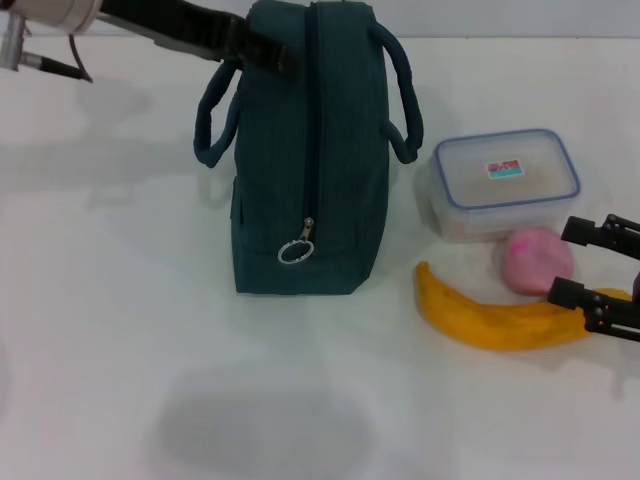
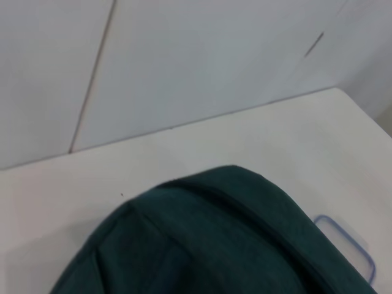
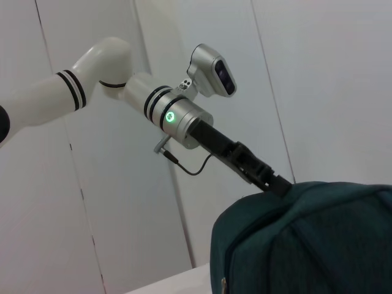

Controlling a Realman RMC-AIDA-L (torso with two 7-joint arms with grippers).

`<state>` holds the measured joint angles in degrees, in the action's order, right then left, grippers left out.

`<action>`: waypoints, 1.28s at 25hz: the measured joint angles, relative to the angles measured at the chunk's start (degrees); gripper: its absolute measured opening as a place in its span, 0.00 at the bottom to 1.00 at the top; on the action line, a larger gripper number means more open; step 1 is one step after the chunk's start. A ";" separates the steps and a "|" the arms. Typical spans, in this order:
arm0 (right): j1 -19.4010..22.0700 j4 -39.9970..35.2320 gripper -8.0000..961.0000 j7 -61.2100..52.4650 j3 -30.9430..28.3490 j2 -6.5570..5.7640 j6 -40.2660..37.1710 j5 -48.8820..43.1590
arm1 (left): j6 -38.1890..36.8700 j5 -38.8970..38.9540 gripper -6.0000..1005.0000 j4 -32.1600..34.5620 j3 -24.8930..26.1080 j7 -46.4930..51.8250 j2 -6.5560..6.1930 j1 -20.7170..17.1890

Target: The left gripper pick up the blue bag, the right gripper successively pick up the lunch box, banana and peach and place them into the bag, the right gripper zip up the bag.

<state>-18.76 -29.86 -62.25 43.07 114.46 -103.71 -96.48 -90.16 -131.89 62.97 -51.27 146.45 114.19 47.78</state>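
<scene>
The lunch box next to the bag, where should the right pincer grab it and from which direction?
Take the lunch box across its short width, pincer fingers on the two long walls, coming straight down from above. It lies flat, lid up, its top clear. The bag stands close on one end, and the peach sits tight against the near wall, so that finger has little room. The right pincer waits by the peach.
</scene>
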 joint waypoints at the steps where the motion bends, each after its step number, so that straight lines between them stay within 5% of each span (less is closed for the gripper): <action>1: 0.03 0.27 0.78 0.16 0.00 0.00 0.00 -0.01 | 0.27 -0.11 0.78 -0.23 0.00 0.01 -0.07 0.08; 5: 0.07 0.84 0.78 0.41 0.00 -0.02 0.00 -0.05 | 1.02 -0.71 0.77 -1.10 -0.04 0.02 -0.23 0.17; 19: 1.69 1.87 0.78 0.47 -1.58 -0.03 -0.75 0.69 | 1.49 -2.21 0.22 -2.49 -0.08 0.15 -0.11 0.34; 23: 1.71 5.55 0.78 0.46 -7.22 0.29 -1.49 0.75 | 1.49 -2.23 0.10 -2.50 -0.05 0.16 0.17 0.30; 32: 1.22 22.52 0.78 -0.37 -28.95 0.64 4.62 3.04 | 1.69 -1.82 0.06 -2.23 0.17 0.11 0.94 -0.48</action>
<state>-17.54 -7.34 -62.62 14.12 115.10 -99.10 -93.44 -88.47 -133.71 60.74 -51.10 146.55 115.12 47.30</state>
